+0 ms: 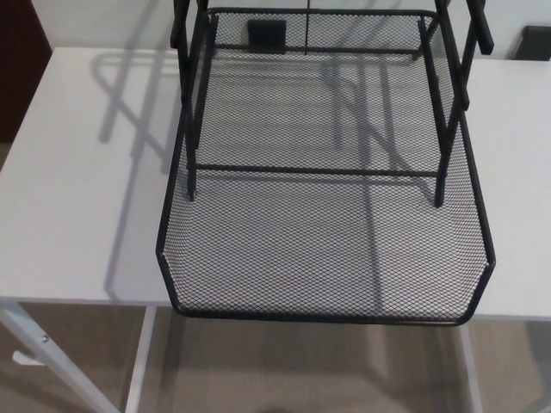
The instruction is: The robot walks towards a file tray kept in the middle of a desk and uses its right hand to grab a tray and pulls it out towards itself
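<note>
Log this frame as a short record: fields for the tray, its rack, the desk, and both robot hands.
tray: black wire-mesh tray, pulled forward, its front edge past the desk's near edge
tray contents: nothing in it
rack: black metal frame standing over the tray's rear half, with a crossbar across it
desk: white flat desk, shadows of the rack on it
floor: beige carpet below the desk
left hand: not in view
right hand: not in view

Black mesh tray [327, 249] pulled out, lying flat, front edge overhanging white desk [77, 189] near edge.
</note>
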`<state>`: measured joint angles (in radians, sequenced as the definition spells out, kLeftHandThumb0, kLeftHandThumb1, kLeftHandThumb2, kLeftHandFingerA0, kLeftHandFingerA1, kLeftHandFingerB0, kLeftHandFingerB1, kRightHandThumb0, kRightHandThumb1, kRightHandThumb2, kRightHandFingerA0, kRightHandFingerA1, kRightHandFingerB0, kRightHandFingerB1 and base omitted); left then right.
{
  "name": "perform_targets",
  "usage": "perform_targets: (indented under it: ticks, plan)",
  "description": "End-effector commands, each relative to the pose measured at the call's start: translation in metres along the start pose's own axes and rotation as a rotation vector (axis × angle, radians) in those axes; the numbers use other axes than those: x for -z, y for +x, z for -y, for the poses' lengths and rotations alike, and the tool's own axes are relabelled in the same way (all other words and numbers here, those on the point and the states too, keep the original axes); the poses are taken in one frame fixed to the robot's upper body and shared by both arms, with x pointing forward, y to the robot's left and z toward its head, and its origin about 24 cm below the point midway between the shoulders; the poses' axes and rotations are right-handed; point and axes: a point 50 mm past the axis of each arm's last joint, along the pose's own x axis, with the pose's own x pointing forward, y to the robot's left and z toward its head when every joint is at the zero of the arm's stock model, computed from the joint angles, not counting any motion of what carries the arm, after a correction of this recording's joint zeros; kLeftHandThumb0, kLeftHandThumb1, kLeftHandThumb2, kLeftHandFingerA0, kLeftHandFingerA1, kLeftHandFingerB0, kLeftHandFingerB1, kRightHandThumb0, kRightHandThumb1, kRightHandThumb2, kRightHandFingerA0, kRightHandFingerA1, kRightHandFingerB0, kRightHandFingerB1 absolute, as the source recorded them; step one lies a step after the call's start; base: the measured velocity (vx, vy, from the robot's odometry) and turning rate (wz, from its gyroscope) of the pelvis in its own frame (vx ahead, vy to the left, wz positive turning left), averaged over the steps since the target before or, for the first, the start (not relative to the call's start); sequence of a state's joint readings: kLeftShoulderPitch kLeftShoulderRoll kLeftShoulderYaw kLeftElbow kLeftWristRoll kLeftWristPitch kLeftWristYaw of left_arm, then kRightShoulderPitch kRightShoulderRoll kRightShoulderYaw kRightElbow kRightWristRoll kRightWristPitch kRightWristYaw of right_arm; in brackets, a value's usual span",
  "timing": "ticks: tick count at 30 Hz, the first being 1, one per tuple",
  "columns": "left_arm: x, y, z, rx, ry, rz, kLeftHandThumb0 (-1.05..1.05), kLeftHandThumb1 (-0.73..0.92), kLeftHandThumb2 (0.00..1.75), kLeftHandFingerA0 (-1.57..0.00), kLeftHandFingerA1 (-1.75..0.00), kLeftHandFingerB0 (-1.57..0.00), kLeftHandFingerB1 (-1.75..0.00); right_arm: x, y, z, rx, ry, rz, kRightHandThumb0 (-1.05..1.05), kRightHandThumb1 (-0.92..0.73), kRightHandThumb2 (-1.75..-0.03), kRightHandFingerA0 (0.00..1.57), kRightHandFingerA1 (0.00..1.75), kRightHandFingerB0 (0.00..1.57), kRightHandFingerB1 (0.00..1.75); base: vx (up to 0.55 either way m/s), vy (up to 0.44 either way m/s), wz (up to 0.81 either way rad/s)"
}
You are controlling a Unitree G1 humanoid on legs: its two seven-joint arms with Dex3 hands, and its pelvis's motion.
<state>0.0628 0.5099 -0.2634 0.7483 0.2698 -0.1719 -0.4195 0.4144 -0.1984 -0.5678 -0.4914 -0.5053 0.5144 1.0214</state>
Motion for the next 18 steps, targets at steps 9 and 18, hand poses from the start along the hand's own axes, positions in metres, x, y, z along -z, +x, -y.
perform_targets:
  ticks: [9,18]
  plan:
    - [0.014,-0.010,-0.005,-0.017,-0.010,-0.006,-0.57,0.19,0.57,-0.76,-0.54,-0.68,-0.48,-0.004,0.090,-0.130,-0.044,-0.109,-0.049,-0.57,-0.38,-0.74,0.00,0.38,0.00,0.31,0.00,0.000,0.00]
    - [0.011,-0.008,-0.002,-0.017,-0.016,0.011,-0.59,0.19,0.58,-0.76,-0.53,-0.68,-0.47,0.027,0.112,-0.142,-0.061,-0.196,-0.104,-0.64,-0.42,-0.76,0.00,0.34,0.00,0.25,0.00,0.000,0.00]
